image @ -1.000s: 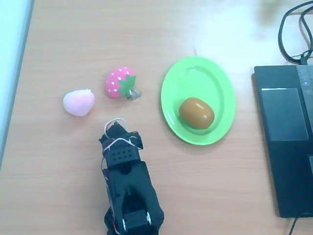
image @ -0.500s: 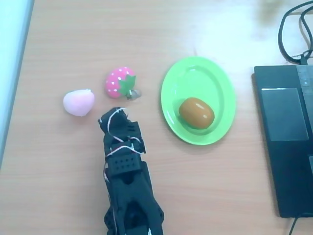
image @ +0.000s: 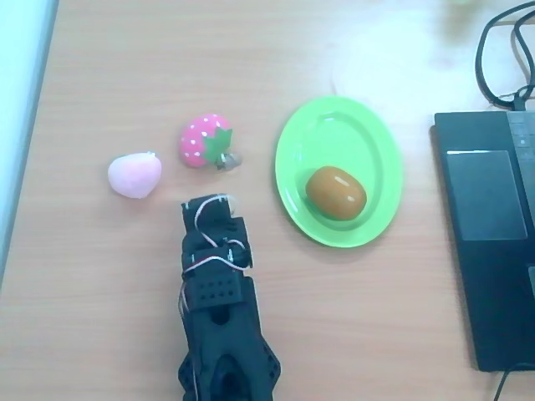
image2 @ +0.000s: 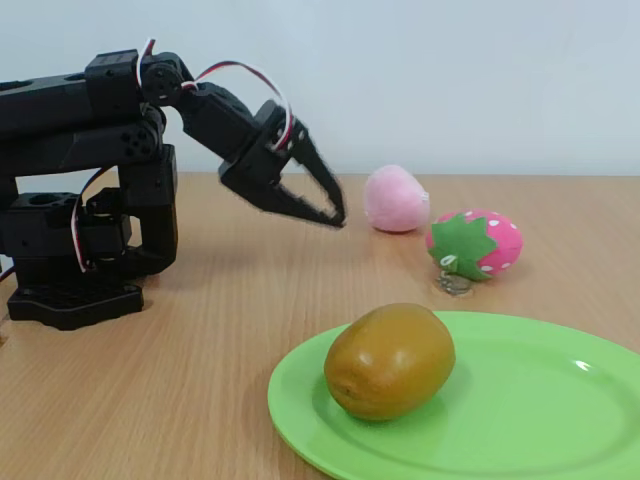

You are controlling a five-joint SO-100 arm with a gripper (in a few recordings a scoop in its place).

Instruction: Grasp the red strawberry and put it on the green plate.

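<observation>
Wooden tabletop [image: 100, 292] is seen under everything, with a pale wall behind in the fixed view. The gripper [image: 216, 203] [image2: 336, 218] is held above the wood, tilted down, its jaws shut and nothing held between them. Just beyond its tips the strawberry [image: 205, 140] [image2: 478, 244], pinkish-red with white dots and a green cap, is found lying on its side, untouched; a small metal ring [image: 231, 160] is seen against the cap. A pale pink peach [image: 134, 175] [image2: 396, 199] is set near it.

With the jaws shut, the strawberry is likely to be pushed away instead of caught, or the peach nudged if the approach drifts.

Only 1 thing is held by the green plate [image: 368, 134] [image2: 560, 400]: a brown oval fruit [image: 335, 192] [image2: 390, 360]. It could be knocked if the strawberry is dropped onto it.
</observation>
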